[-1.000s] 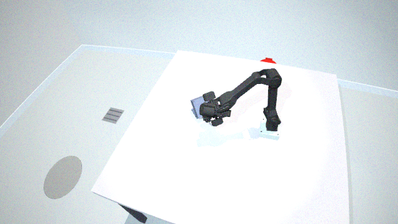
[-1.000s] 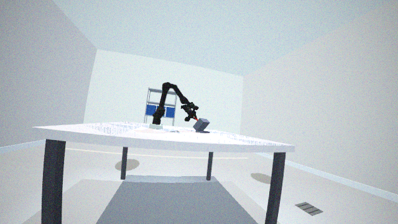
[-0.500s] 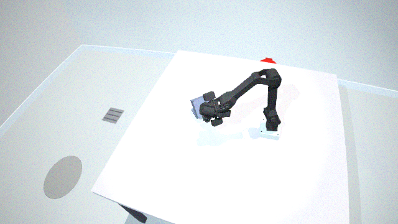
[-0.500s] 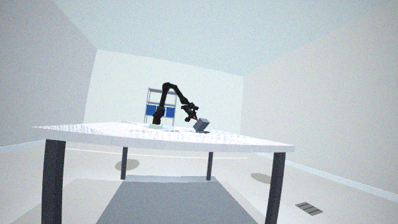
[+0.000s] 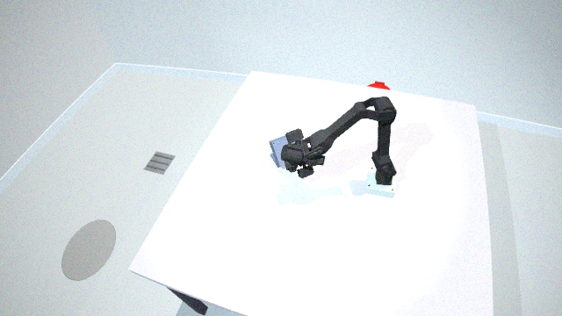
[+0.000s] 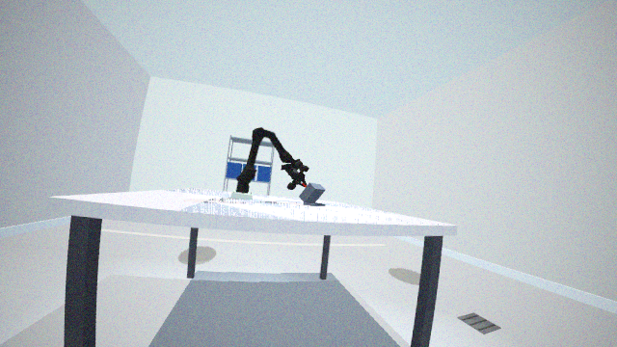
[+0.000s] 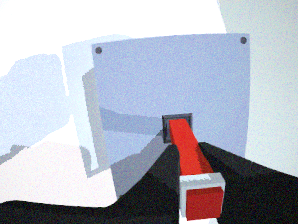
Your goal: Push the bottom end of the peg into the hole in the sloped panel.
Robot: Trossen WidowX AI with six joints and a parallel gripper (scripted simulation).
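The red square-sided peg [image 7: 183, 135] [image 6: 305, 185] has a pale grey band near its near end. My gripper [image 7: 186, 151] [image 6: 302, 182] is shut on the peg, one black finger on each side. The blue-grey sloped panel [image 7: 135, 75] [image 6: 312, 194] [image 5: 279, 145] faces the gripper. Its square, dark-rimmed hole [image 7: 167, 132] lies at the peg's far end in the wrist view. The peg's tip overlaps the hole's opening, with dark hole showing mostly to its left and a little at its right. How deep the tip sits cannot be told. In the top view the arm hides the peg.
The panel's block stands on the white table [image 5: 263, 237] [image 6: 270, 215]. Dark screw heads mark the panel's upper corners. The arm's base [image 5: 381, 189] stands to the right of the panel in the top view. A shelf with blue bins [image 6: 264, 173] stands behind the table.
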